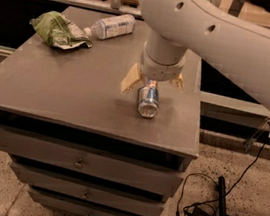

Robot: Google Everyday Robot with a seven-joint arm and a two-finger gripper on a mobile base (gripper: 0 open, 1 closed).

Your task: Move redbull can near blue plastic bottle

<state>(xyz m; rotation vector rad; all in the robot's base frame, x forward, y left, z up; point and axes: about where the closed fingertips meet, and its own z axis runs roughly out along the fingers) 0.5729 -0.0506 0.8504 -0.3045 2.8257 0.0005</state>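
As you scan from biggest down, log:
Grey drawer cabinet [66, 94]: top carries all items.
White arm [226, 38]: enters from upper right, over cabinet's right half.
Gripper [153, 82]: pointing down, tan fingers [127, 82] spread wide, straddling can's far end, not clamped.
Green snack bag [60, 30]: far left.
Blue plastic bottle [112, 25]: on side, cap toward bag.
Redbull can [148, 102]: on side, right of centre, well apart from bottle.

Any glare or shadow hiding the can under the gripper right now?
Camera view: dim, warm light; the can glints on its silver end but is not washed out. Camera view: the gripper sits over the can's far end, fingers open either side, the arm covering that end. Camera view: bottle evenly lit at the back.
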